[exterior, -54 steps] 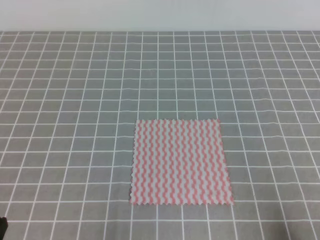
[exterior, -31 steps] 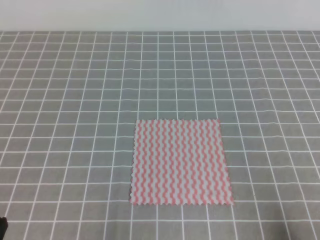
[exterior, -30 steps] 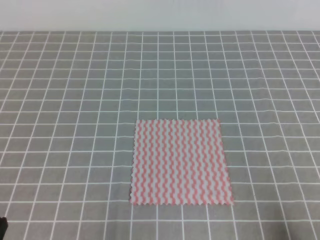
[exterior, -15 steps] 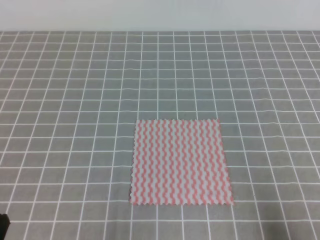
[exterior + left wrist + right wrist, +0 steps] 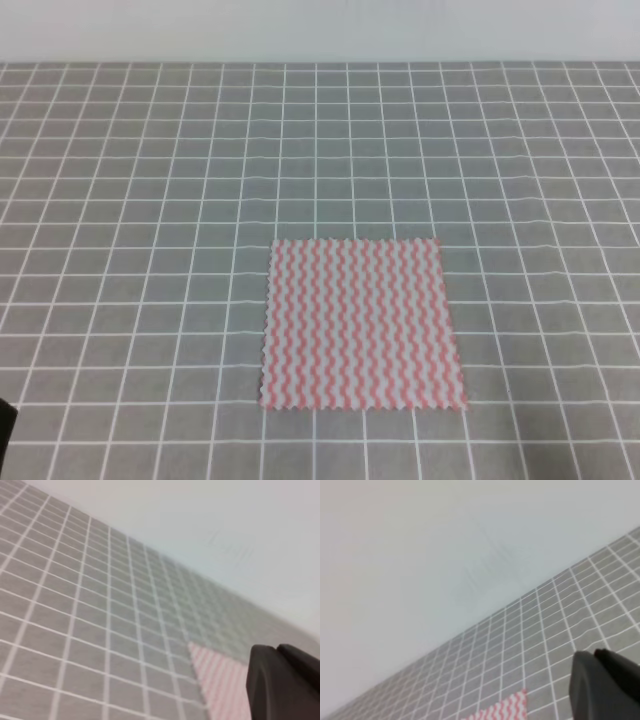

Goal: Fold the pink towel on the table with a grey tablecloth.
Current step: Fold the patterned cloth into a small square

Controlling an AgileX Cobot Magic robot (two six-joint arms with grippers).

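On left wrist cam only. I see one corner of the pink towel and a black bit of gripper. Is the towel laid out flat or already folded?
Observer: Flat, not folded. In the exterior high view the pink towel lies spread as one square on the grey tablecloth, with all four corners showing.
Operator: Anything touching it?
Observer: No. In that view nothing is over it. Only a dark sliver shows at the lower left edge, well apart from the towel.
Operator: Right side?
Observer: The right wrist view shows the right gripper as a dark block at lower right, with one towel corner at the bottom edge. I cannot tell whether it is open or shut, and the same goes for the left gripper.
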